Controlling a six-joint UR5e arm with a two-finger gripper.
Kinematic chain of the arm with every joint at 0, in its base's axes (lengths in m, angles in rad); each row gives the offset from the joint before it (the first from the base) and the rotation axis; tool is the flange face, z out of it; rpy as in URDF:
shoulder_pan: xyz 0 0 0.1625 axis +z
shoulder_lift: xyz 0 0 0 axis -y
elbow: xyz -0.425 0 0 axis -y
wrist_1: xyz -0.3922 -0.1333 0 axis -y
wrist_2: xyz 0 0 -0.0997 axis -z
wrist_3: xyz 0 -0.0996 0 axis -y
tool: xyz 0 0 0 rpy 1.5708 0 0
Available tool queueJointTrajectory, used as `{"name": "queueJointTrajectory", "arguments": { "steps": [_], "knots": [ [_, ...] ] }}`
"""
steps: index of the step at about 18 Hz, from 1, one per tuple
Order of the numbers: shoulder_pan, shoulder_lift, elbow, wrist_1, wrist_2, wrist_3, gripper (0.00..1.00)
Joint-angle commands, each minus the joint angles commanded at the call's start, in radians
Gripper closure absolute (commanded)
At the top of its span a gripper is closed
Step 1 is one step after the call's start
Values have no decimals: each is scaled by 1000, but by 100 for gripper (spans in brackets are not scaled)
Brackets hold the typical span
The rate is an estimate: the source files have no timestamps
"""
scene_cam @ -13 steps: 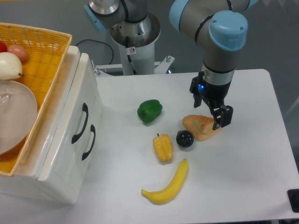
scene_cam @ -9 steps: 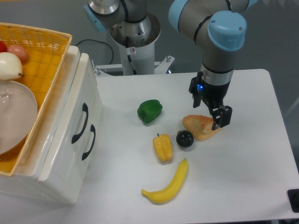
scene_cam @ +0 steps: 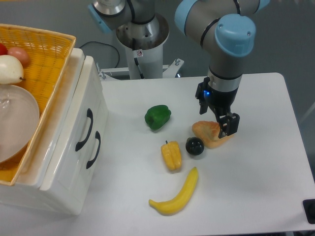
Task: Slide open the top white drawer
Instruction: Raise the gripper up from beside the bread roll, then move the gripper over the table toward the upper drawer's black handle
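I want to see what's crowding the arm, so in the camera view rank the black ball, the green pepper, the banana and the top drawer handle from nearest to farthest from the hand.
From the hand:
1. Black ball, just below-left of it.
2. Green pepper, further left at mid-table.
3. Banana, toward the front edge, slightly farther than the pepper.
4. Top drawer handle, far left on the cabinet.

Gripper (scene_cam: pixel 218 123): both black fingers show, and the jaw is wide open. It covers part of the orange bread-like piece (scene_cam: pixel 210 134). Wicker basket (scene_cam: pixel 47 54) is cut by the left edge (its clear bowl (scene_cam: pixel 17 123) and pale round fruit (scene_cam: pixel 10 68) too). Cabinet (scene_cam: pixel 64 162) bottom runs off frame. Dark object (scene_cam: pixel 310 210) at the lower right corner is clipped, unidentifiable. Arm's upper links are cut at top.
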Motion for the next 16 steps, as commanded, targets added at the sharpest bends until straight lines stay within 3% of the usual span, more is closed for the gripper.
{"name": "queueJointTrajectory", "arguments": {
  "steps": [7,16],
  "knots": [
    [3,25,-41,-3,8,-52,0],
    [-17,18,-20,-34,3,-421,0]
  ]
}}
